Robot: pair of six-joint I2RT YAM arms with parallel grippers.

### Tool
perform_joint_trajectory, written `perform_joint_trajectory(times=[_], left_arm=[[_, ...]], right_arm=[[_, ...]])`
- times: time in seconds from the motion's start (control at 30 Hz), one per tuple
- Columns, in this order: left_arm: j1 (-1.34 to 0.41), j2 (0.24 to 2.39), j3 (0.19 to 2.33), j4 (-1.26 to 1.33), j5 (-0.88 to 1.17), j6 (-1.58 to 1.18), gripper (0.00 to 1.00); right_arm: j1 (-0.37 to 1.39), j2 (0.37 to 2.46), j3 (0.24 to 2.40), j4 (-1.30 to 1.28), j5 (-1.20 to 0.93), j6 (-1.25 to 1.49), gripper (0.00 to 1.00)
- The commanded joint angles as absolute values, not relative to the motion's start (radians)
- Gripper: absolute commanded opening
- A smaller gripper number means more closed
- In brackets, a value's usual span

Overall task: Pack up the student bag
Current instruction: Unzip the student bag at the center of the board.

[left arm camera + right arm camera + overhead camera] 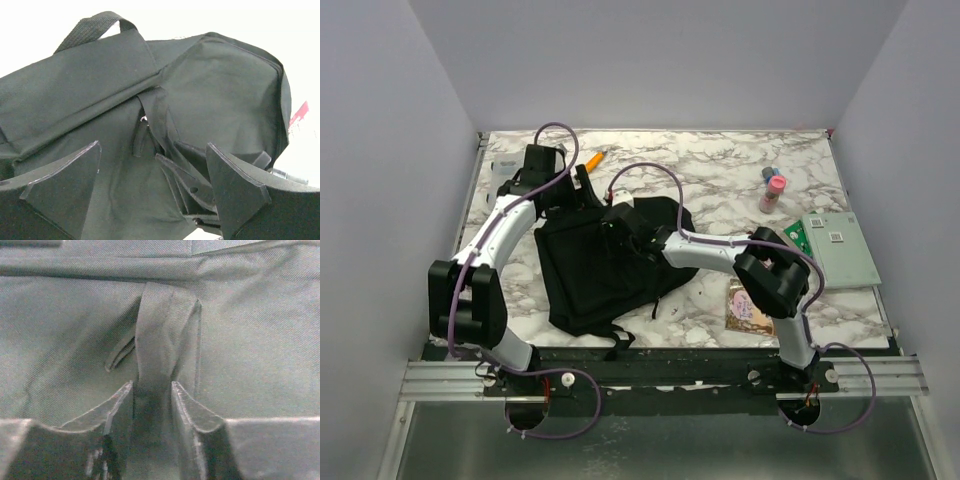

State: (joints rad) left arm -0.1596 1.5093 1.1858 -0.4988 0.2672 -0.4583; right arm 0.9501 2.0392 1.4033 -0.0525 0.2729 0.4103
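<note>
The student bag (595, 270), a large black fabric backpack, lies flat mid-table. My right gripper (618, 226) rests on its upper part. In the right wrist view the right gripper (152, 390) is closing on a black strap tab of the bag (160, 325). My left gripper (583, 188) hovers at the bag's far left corner, open and empty. In the left wrist view the left gripper (152, 165) has its jaws wide apart over the bag's fabric (215, 85). The top loop handle (97, 25) and the right gripper's fingers (200, 185) show there too.
An orange marker (594, 159) lies at the back just beyond the left gripper. A pink bottle (773, 193) and a blue-capped item (770, 174) stand at the back right. A green-and-white board (835, 245) lies at the right edge. A small printed packet (748, 305) lies near the right arm.
</note>
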Motion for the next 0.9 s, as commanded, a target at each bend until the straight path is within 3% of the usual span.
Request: perform_joint_trajectory(times=[0.0, 0.13, 0.17, 0.47, 0.57, 0.67, 0.87], left_arm=[[-0.184, 1.605, 1.325, -0.656, 0.175, -0.404, 0.87], [-0.216, 1.690, 1.362, -0.666, 0.153, -0.349, 0.86], [-0.222, 1.707, 1.356, -0.664, 0.150, -0.345, 0.86], [-0.229, 1.759, 1.381, -0.656, 0.306, -0.377, 0.78], [-0.229, 1.748, 1.374, -0.653, 0.293, -0.351, 0.59], [-0.231, 1.706, 1.354, -0.651, 0.299, -0.346, 0.51], [-0.245, 1.508, 1.183, -0.561, 0.297, -0.368, 0.51]], right_arm=[[0.950, 2.078, 1.418, -0.034, 0.341, 0.366, 0.30], [0.950, 2.052, 1.391, -0.016, 0.340, 0.339, 0.02], [0.950, 2.041, 1.382, -0.010, 0.332, 0.333, 0.01], [0.927, 1.944, 1.284, 0.112, 0.137, 0.345, 0.01], [0.907, 1.913, 1.250, 0.138, 0.077, 0.361, 0.01], [0.871, 1.878, 1.198, 0.197, 0.007, 0.395, 0.01], [0.799, 1.875, 1.170, 0.261, -0.191, 0.561, 0.01]])
